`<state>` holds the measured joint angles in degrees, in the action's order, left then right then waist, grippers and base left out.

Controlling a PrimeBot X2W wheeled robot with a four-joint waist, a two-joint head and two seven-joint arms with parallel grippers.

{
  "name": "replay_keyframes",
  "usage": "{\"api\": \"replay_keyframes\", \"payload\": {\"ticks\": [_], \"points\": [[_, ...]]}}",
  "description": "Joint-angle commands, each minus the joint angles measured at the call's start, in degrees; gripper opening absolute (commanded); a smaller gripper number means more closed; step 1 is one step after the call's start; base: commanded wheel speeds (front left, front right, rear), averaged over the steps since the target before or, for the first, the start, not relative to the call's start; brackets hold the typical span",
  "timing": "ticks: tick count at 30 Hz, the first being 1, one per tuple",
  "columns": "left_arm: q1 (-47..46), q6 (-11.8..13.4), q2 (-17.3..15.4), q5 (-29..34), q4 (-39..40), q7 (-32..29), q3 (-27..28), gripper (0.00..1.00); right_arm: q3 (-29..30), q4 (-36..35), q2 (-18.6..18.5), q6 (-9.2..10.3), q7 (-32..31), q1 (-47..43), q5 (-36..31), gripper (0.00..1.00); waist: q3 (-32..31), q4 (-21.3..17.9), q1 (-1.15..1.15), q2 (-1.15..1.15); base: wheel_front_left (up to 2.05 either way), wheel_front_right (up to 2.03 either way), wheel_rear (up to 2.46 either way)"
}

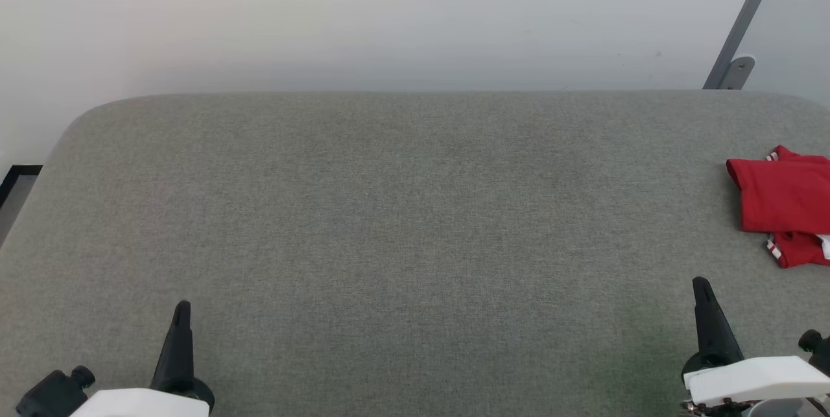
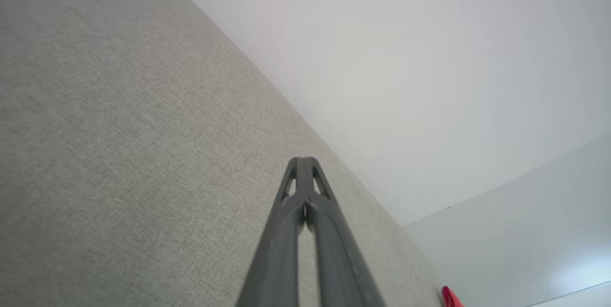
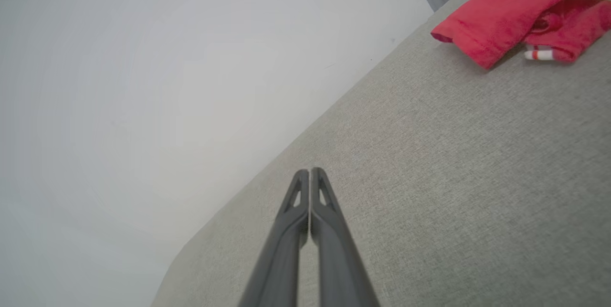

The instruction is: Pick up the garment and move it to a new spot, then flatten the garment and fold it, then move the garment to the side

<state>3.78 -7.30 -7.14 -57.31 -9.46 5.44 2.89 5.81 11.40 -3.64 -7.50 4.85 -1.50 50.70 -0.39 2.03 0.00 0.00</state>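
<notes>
The garment [image 1: 784, 203] lies folded in a red bundle at the right edge of the grey table [image 1: 389, 209], with striped trim showing at its lower corner. It also shows at the upper right of the right wrist view, garment [image 3: 506, 15], and as a red sliver, garment [image 2: 451, 297], in the left wrist view. My right gripper [image 1: 701, 286] hovers shut near the table's front right, short of the bundle and holding nothing; its tips [image 3: 310, 171] meet. My left gripper [image 1: 183, 307] is shut and empty at the front left, tips together [image 2: 303, 159].
A pale wall rises behind the table. A grey slanted metal post [image 1: 739, 28] with a bracket stands at the back right. The table's left corner is rounded, with dark floor trim [image 1: 16, 177] beyond it.
</notes>
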Motion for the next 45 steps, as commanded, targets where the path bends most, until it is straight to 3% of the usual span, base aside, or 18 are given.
{"api": "replay_keyframes", "payload": {"ticks": [1,45], "points": [[-1.42,-0.11,-0.12,-1.47,0.36,-0.51,0.36,0.00,0.17,-0.50,-0.02,0.00,-0.50,1.38,1.62,0.00,0.01,-0.03,0.00,0.00,0.00,0.00,0.00],[-6.92,-0.23,2.30,-22.44,-2.66,-7.32,2.05,0.00,0.61,1.37,0.52,0.00,-7.30,5.53,26.19,0.00,0.30,-1.08,0.00,0.00,0.00,0.00,0.00]]}}
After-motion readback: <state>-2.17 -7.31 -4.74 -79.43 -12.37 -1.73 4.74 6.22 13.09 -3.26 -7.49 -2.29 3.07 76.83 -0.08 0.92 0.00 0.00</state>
